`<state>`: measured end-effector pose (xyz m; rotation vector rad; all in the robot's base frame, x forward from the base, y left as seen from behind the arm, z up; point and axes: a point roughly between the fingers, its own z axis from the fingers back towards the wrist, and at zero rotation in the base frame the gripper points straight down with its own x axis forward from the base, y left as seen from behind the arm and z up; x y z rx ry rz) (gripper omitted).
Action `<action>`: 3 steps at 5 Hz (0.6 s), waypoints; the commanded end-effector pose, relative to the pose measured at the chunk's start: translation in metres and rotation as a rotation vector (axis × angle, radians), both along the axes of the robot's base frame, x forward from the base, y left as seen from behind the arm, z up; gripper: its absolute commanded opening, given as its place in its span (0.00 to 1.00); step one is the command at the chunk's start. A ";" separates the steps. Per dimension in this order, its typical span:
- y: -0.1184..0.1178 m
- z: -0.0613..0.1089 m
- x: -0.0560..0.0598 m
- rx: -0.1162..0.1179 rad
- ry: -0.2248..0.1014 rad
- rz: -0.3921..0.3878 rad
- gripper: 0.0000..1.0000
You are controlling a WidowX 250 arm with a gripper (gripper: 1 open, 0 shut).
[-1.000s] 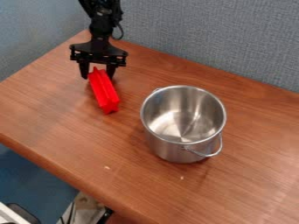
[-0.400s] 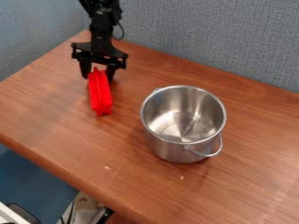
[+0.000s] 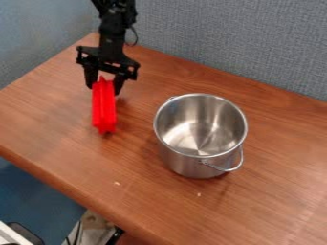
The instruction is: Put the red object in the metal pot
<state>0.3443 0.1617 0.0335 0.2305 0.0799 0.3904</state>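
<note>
Camera view gives you the gripper [image 3: 105, 78] clamped on the upper end of the red object [image 3: 102, 107], which hangs nearly upright with its lower end at or just above the table [image 3: 52, 105]; you cannot tell from here whether that end is touching. The metal pot [image 3: 201, 134] stands well apart, toward the right of the picture, mouth up and empty.

Watch the grip first. You hold a long block by one end, so its weight pulls below the jaws and it could swing or slip out during the carry. If the low end is not lifted high enough, it may strike the pot's rim and knock the pot sideways or tip it. The block looks about as long as the pot is wide, so released flat it may bridge the rim rather than drop in; going in end first looks safer.

As for surfaces: the block is bright red, straight-edged, likely hard plastic. The pot is shiny steel, round, straight-walled, with a rolled rim and a small handle facing the camera. The table is smooth brown wood grain.
</note>
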 end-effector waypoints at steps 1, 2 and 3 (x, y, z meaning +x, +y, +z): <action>-0.006 0.062 0.014 0.020 -0.102 0.056 0.00; -0.009 0.062 0.009 0.020 -0.114 0.064 0.00; -0.013 0.065 0.004 0.018 -0.129 0.067 0.00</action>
